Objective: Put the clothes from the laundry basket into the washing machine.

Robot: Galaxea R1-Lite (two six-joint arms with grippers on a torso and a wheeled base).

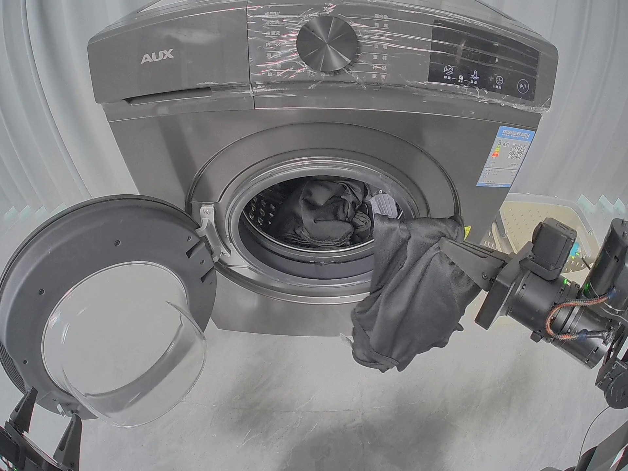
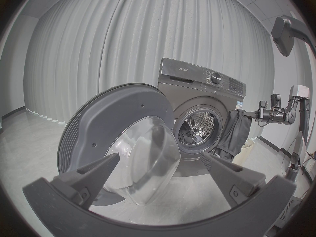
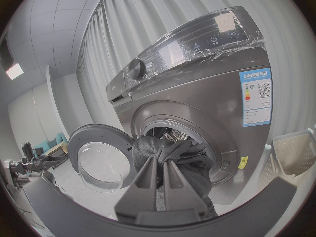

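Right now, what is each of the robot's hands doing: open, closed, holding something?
Left hand: open, holding nothing.
Right hand: closed on a dark garment.

The door [image 1: 111,243] stands open left of the washing machine [image 1: 170,145], laundry basket [image 1: 523,214] at its right. Inside lie clothes [image 1: 320,214]; a garment [image 1: 412,289] dangles before its opening, right side.
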